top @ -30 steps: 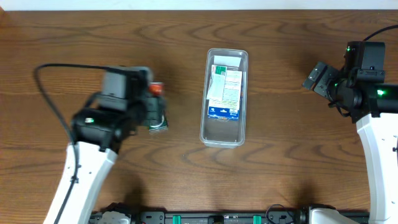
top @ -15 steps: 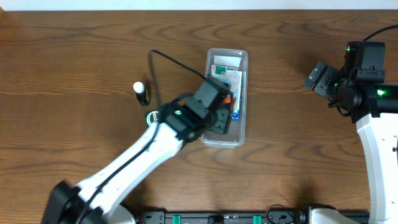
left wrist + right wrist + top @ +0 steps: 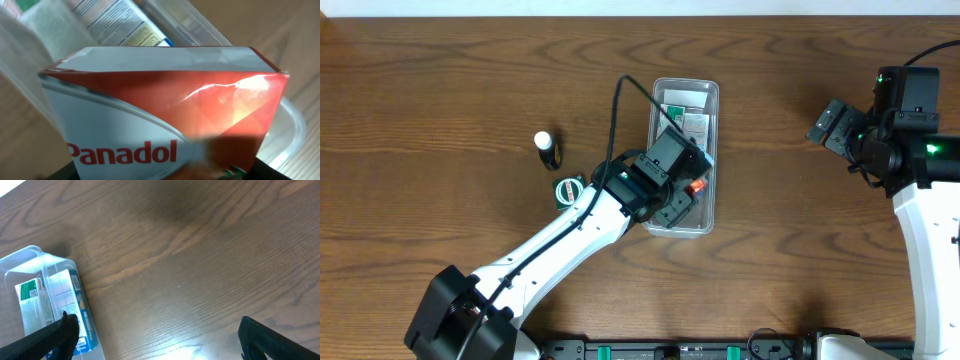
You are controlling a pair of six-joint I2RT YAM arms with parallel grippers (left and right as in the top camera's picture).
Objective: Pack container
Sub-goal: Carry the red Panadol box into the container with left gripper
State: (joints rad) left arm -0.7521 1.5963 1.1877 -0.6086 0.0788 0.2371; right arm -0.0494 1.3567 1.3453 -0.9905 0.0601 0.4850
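**Wooden bench (image 3: 470,90): box (image 3: 165,115) poised over container (image 3: 686,83)**

The container lies centre-bench, long axis running away from the robot. The left hand (image 3: 687,193), clamped on the Panadol box, hangs above its near end. The right hand (image 3: 160,336) sits well off, fingers apart

Left arm (image 3: 582,222) hides near end of container (image 3: 685,82). Above it, Panadol box (image 3: 165,100) legible, cut off at bottom edge.

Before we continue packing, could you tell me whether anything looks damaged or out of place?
Only the red-and-white Panadol cardboard box, held by the left gripper over the clear plastic tub: its red face looks slightly creased.
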